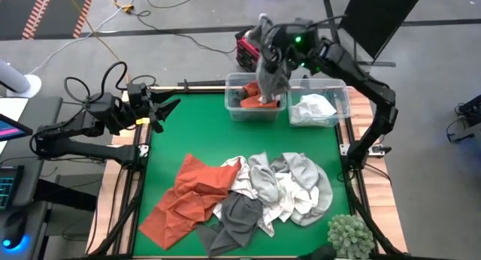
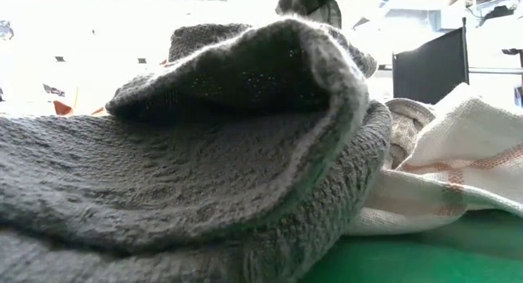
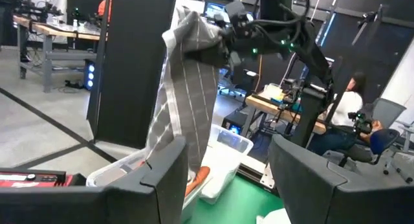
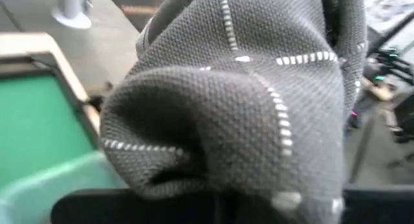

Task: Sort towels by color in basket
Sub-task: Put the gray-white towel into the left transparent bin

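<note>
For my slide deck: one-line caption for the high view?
Right gripper holds a grey checked towel over the left bin; more towels wait.

My overhead camera looks down at a slant on the whole green table, with both arms and the two clear bins at its far edge in view. My low camera sits at table height, pressed so close to a dark grey towel in the near pile that the cloth fills most of its picture; only a strip of room shows behind. My left wrist camera faces across the table toward the right arm, taking in the checked towel hanging above the bins, which the overhead view shares. My right wrist camera sits almost against that same checked towel, with a corner of the table beside it.
</note>
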